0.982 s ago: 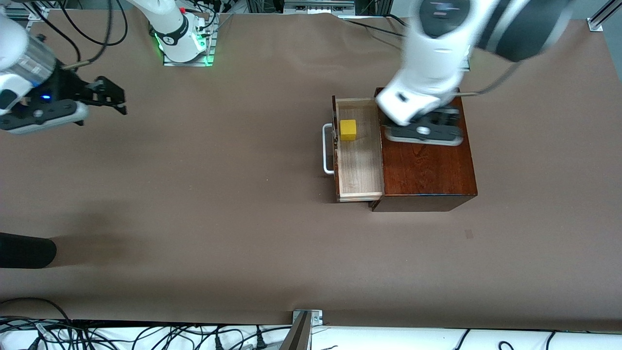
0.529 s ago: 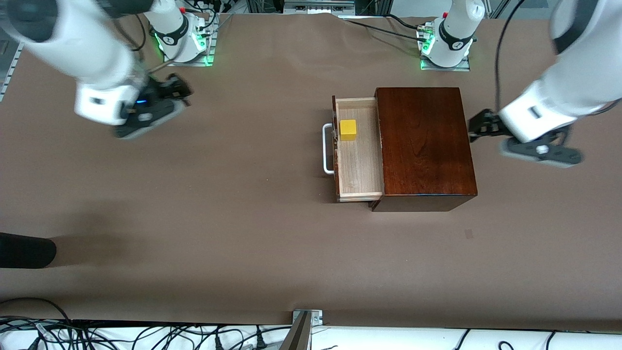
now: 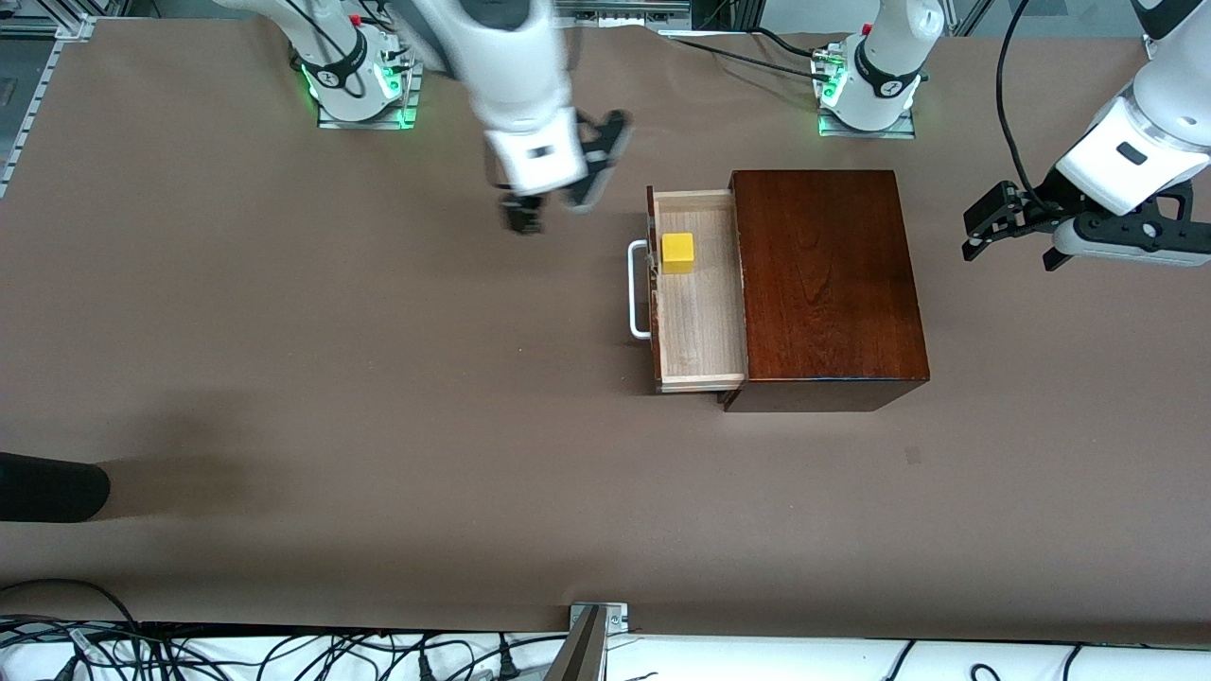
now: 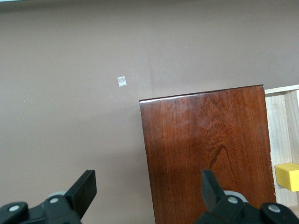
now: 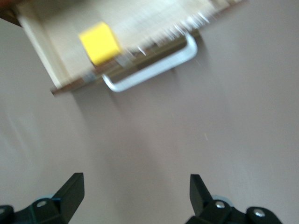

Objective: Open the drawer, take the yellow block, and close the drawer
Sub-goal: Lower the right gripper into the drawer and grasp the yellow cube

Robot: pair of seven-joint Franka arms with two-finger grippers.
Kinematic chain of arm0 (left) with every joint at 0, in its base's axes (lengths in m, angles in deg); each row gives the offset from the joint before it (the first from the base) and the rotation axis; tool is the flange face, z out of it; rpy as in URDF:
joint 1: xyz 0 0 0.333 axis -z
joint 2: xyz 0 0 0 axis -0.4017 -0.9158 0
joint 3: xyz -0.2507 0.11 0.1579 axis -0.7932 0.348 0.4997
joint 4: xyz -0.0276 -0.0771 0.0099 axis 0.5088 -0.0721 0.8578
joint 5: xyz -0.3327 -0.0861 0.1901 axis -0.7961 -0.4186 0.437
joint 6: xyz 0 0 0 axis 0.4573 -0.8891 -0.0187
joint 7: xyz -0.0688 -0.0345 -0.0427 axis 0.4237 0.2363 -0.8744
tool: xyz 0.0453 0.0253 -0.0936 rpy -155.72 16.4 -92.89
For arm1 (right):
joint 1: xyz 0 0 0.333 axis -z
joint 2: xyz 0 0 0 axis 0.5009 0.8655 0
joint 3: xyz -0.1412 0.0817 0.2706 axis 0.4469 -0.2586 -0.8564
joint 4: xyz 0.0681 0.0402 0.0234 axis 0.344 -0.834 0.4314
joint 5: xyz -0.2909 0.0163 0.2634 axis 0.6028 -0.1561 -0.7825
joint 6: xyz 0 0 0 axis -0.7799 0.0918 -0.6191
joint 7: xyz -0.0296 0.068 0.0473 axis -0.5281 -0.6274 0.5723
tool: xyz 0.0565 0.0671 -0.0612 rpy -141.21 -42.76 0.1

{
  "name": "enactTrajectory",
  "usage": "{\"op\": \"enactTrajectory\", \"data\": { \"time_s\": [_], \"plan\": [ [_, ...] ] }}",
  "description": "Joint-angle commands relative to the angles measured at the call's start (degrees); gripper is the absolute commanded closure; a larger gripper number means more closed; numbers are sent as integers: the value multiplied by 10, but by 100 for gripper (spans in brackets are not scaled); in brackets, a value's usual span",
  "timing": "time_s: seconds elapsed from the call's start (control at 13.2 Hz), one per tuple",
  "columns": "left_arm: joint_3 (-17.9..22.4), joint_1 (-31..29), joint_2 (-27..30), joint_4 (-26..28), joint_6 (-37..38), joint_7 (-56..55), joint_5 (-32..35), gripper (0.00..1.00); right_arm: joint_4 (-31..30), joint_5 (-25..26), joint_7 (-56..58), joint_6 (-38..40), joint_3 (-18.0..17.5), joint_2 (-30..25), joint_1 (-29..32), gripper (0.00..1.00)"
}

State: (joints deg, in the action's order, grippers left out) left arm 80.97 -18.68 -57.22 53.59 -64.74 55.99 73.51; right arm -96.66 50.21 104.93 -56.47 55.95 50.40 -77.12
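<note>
Going across the front view from the right arm's end of the table, the right gripper point(image 3: 558, 203) comes first. It hangs in the air over the bare brown table point(image 3: 378, 378), near the white handle point(image 3: 638, 289) of the drawer point(image 3: 700, 322). Its fingers point(image 5: 70, 191) are spread wide and they hold nothing.

Next comes the drawer, which stands pulled out from the dark wooden box point(image 3: 828, 284) toward the right arm's end of the table. The yellow block point(image 3: 677, 253) lies inside the drawer on the pale wood floor, close to the drawer front and in the half of the tray farther from the front camera. Nothing touches the block.

Last comes the left gripper point(image 3: 1008, 222). It hangs over the table beside the box, at the left arm's end, apart from the box. Its fingers point(image 4: 84, 189) are also wide open and empty. In the left wrist view the box top point(image 4: 205, 149) and a corner of the yellow block point(image 4: 288, 176) are seen below it.
</note>
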Motion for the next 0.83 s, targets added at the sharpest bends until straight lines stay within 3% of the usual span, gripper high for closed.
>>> {"op": "enactTrajectory", "data": {
  "time_s": [0.0, 0.23, 0.45, 0.76],
  "plan": [
    [-1, 3, 0, -7, 11, 3, -3, 0, 138, 9, 36, -15, 8, 129, -47, 0],
    [3, 2, 0, -7, 13, 6, -3, 0, 190, 21, 48, -37, 9, 184, -83, 0],
    [8, -25, -11, -8, 9, 12, -3, 0, 189, 54, 52, -89, 9, 216, -98, 0],
    [3, -27, -19, -22, 9, 10, 1, 0, 179, 72, 53, -93, 9, 237, -109, 0]
  ]
}}
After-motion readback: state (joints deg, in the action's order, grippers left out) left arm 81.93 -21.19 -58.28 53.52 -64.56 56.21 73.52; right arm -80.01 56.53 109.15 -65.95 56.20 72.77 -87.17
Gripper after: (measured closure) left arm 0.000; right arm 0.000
